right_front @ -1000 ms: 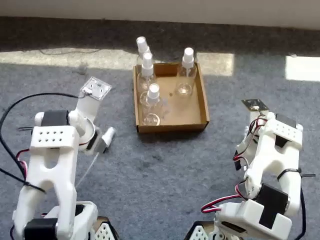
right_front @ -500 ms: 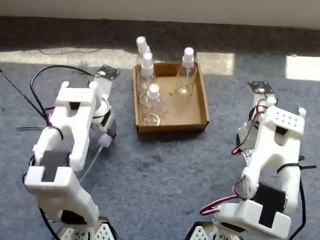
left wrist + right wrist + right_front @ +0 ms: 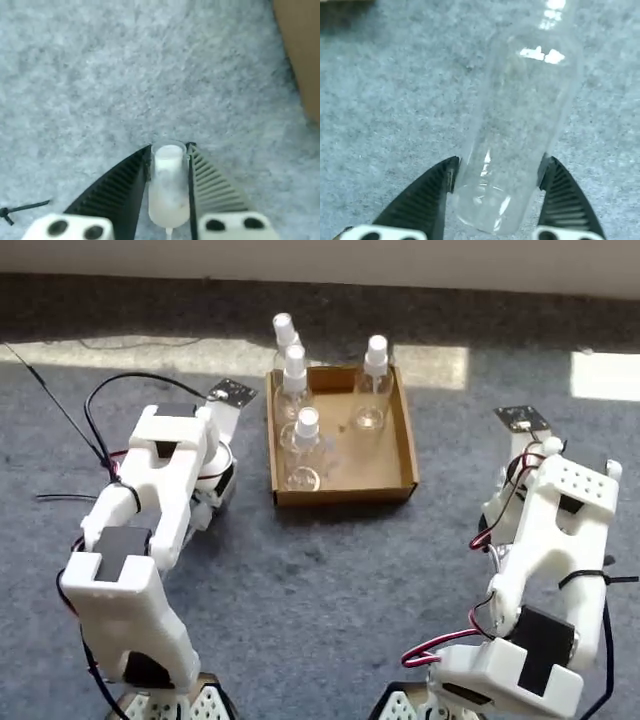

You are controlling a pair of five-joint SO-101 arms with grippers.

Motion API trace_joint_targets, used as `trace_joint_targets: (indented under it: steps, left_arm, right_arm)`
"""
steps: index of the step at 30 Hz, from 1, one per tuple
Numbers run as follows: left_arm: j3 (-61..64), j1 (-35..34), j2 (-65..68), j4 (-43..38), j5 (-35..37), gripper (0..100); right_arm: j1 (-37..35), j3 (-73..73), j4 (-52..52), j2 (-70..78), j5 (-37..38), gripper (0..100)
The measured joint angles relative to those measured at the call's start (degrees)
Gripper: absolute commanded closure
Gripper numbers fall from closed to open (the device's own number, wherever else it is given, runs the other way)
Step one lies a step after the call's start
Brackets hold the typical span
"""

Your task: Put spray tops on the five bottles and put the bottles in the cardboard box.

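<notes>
The white spray top (image 3: 169, 190) sits between the fingers of my left gripper (image 3: 169, 150), which is shut on it just above the grey carpet, left of the cardboard box (image 3: 407, 430). A corner of that box (image 3: 300, 50) shows close by. My right gripper (image 3: 500, 162) is open around a clear, topless bottle (image 3: 520, 100) low over the carpet, to the right of the box. Inside the box stand several clear bottles with white spray tops, such as one at the front (image 3: 305, 445) and one at the back right (image 3: 375, 380).
The left arm (image 3: 165, 470) and right arm (image 3: 555, 510) flank the box on grey carpet. A black cable (image 3: 100, 410) loops at the left. A dark strip (image 3: 450, 310) runs along the back. Open carpet lies in front of the box.
The left arm swung forward over the spray top that lay on the carpet and closed on it. The right arm shifted slightly to the right.
</notes>
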Motion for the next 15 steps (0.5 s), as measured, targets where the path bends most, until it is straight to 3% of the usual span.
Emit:
trace_joint_targets:
  steps: [9, 15]
  left_arm:
    - [-1.9, -0.1, 0.1, 0.0, 2.7, 97]
    - [-2.4, -0.4, 0.1, 0.0, 6.7, 98]
  right_arm:
    - [0.3, 0.0, 0.2, 0.0, 0.9, 81.6]
    - [2.1, 0.0, 0.2, 0.0, 0.9, 70.6]
